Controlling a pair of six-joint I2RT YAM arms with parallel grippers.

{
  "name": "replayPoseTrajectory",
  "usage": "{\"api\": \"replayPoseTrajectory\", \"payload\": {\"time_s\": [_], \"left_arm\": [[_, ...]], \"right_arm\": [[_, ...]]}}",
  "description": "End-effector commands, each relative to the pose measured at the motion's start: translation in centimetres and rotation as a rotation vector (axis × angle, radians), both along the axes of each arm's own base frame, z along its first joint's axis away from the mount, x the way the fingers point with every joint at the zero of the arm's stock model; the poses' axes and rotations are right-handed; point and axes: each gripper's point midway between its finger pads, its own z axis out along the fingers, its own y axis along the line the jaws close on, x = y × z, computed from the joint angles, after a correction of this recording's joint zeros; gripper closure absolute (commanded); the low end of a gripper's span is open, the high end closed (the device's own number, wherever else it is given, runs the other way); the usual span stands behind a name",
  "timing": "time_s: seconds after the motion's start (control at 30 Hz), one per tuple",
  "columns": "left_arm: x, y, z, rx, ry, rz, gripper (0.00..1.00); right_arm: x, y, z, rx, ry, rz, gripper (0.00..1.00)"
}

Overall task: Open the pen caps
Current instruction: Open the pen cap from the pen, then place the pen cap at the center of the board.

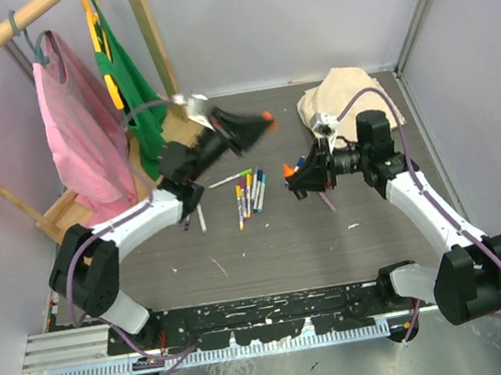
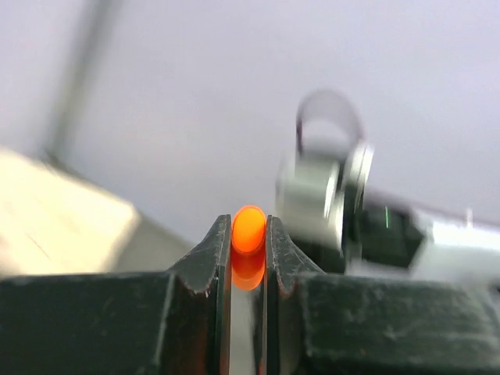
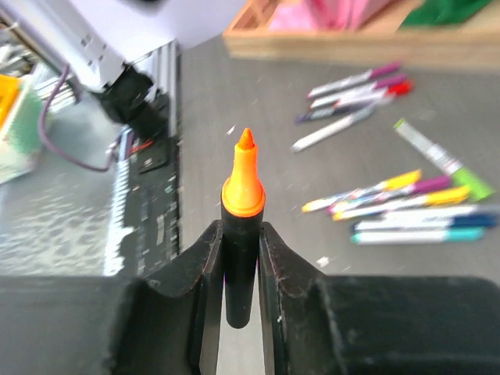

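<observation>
We count one cap off: the left claw (image 2: 248, 236), raised above the bench (image 1: 288, 248), is clamped on the orange cap (image 2: 248, 226), and the right claw (image 3: 242, 234) grips the bared black highlighter (image 3: 241, 273). The other pen caps (image 3: 402, 181) sit on their markers (image 1: 250, 193) lying between the arms (most of the work, we judge). The beige cloth (image 1: 341, 98) lies close to the right arm, but only our full claws stand in the way.

No legible text, label, brand, number or sign appears in any view; the dark markings on the thin white-barrelled markers (image 3: 406, 200), with small coloured plastic pen caps (image 3: 404, 180), on the grey table (image 3: 234, 94), are too blurred to read.
</observation>
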Motion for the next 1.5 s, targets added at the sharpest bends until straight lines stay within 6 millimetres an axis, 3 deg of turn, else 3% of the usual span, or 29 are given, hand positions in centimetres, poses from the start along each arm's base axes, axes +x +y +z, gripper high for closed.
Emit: {"api": "replayPoseTrajectory", "payload": {"time_s": [0.0, 0.2, 0.33, 0.4, 0.47, 0.5, 0.6, 0.9, 1.27, 1.4, 1.47], "left_arm": [[0.3, 14.9, 22.7, -0.613, -0.397, 0.45, 1.0], [-0.4, 15.5, 23.4, -0.594, -0.431, 0.483, 1.0], [-0.3, 14.7, 21.0, -0.492, -0.396, 0.477, 1.0], [-0.1, 14.1, 19.0, -0.418, -0.359, 0.467, 1.0], [1.1, 13.3, 15.7, -0.329, -0.281, 0.474, 1.0], [0.7, 13.7, 15.2, -0.312, -0.27, 0.482, 1.0], [1.8, 13.4, 10.6, -0.209, -0.173, 0.512, 1.0], [3.1, 13.9, -2.8, 0.136, 0.101, 0.58, 1.0], [4.2, 13.4, -11.0, 0.371, 0.281, 0.557, 1.0], [4.7, 13.4, -12.6, 0.408, 0.322, 0.551, 1.0], [5.3, 13.3, -14.3, 0.437, 0.362, 0.544, 1.0]], "right_arm": [[-4.4, 0.2, -4.0, -0.014, 0.264, 0.114, 0.99], [-3.9, 0.2, -4.1, -0.024, 0.286, 0.102, 0.99], [-2.7, -0.2, -4.7, -0.087, 0.25, 0.022, 0.99], [-1.6, -0.7, -5.2, -0.138, 0.216, -0.052, 0.99], [-0.4, -1.4, -5.7, -0.189, 0.178, -0.13, 0.99], [0.2, -1.7, -5.9, -0.21, 0.164, -0.165, 0.99], [1.4, -2.7, -6.2, -0.252, 0.141, -0.246, 0.99], [3.2, -4.5, -6.7, -0.305, 0.129, -0.359, 0.99], [4.6, -6.3, -7.3, -0.341, 0.137, -0.447, 0.99], [5.1, -7.0, -7.7, -0.362, 0.143, -0.478, 0.99], [5.4, -7.3, -7.9, -0.374, 0.145, -0.492, 0.99]]}}
